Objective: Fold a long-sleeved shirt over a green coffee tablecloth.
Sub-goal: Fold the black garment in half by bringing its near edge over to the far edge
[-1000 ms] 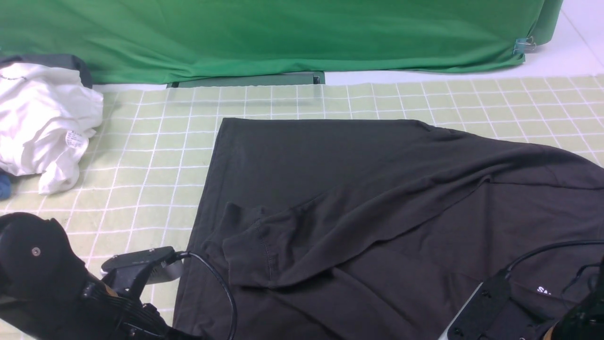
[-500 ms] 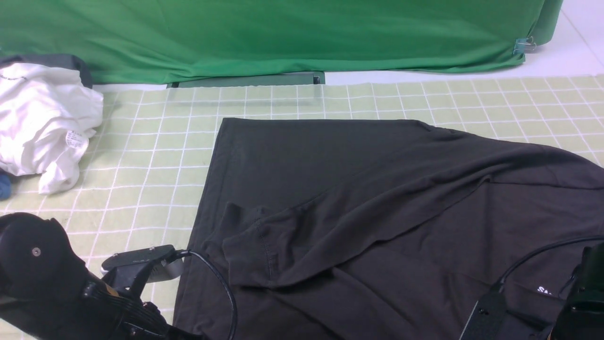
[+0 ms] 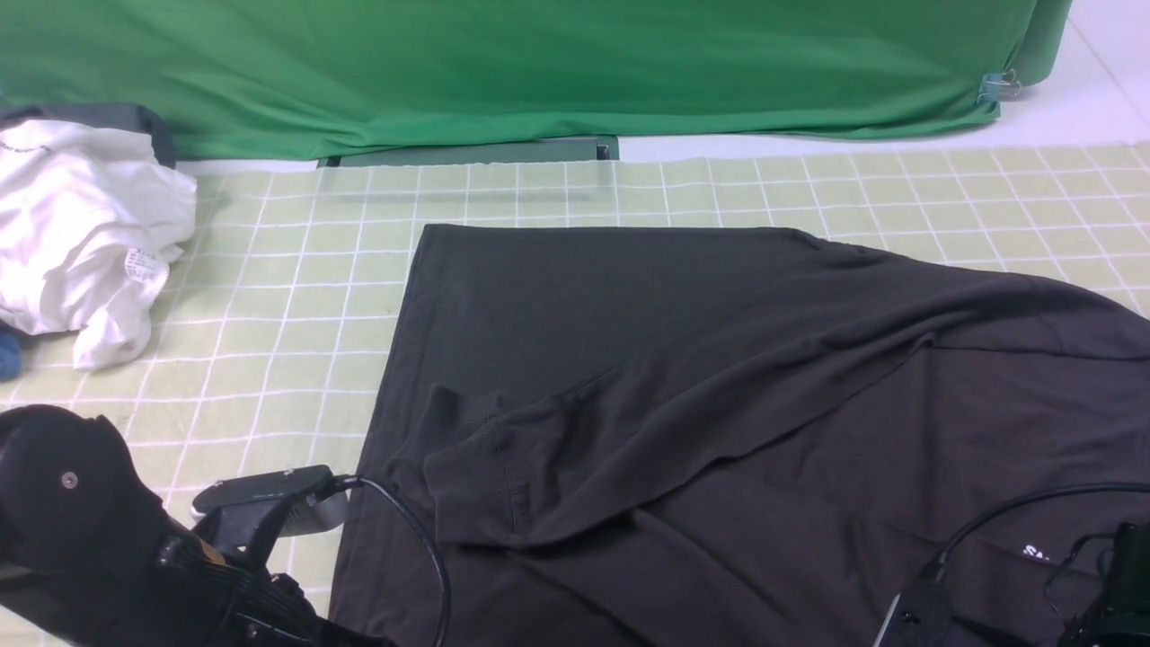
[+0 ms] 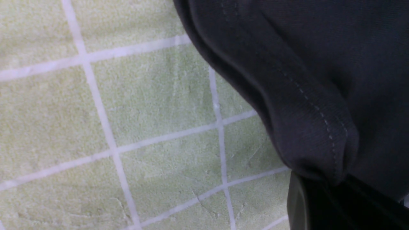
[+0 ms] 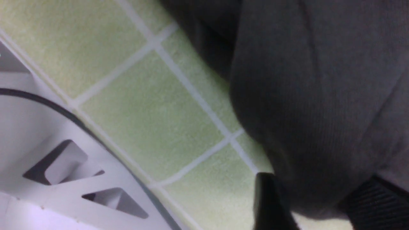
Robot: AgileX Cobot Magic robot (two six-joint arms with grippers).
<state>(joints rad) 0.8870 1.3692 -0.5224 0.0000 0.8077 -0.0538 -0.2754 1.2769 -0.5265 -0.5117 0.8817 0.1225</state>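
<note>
The long-sleeved shirt (image 3: 719,377), dark charcoal, lies spread on the green coffee tablecloth (image 3: 287,296), one sleeve folded across its body with the cuff (image 3: 476,485) near the left hem. A bit of white print (image 3: 1035,553) shows at the lower right. My left arm (image 3: 90,530) sits at the lower left. In the left wrist view, the left gripper (image 4: 335,198) is shut on the stitched hem of the shirt (image 4: 303,80). In the right wrist view, the right gripper (image 5: 319,204) stands with its fingers (image 5: 268,201) apart and an edge of the shirt (image 5: 319,95) bulging between them.
A crumpled white garment (image 3: 81,243) lies at the far left on the tablecloth. A plain deep green backdrop (image 3: 539,72) hangs along the back, held by a clip (image 3: 993,87). Below the tablecloth's edge (image 5: 143,111), a white frame part (image 5: 48,166) shows.
The right arm's wrist has sunk toward the bottom right corner of the front view. The shirt and the left arm have not moved.
</note>
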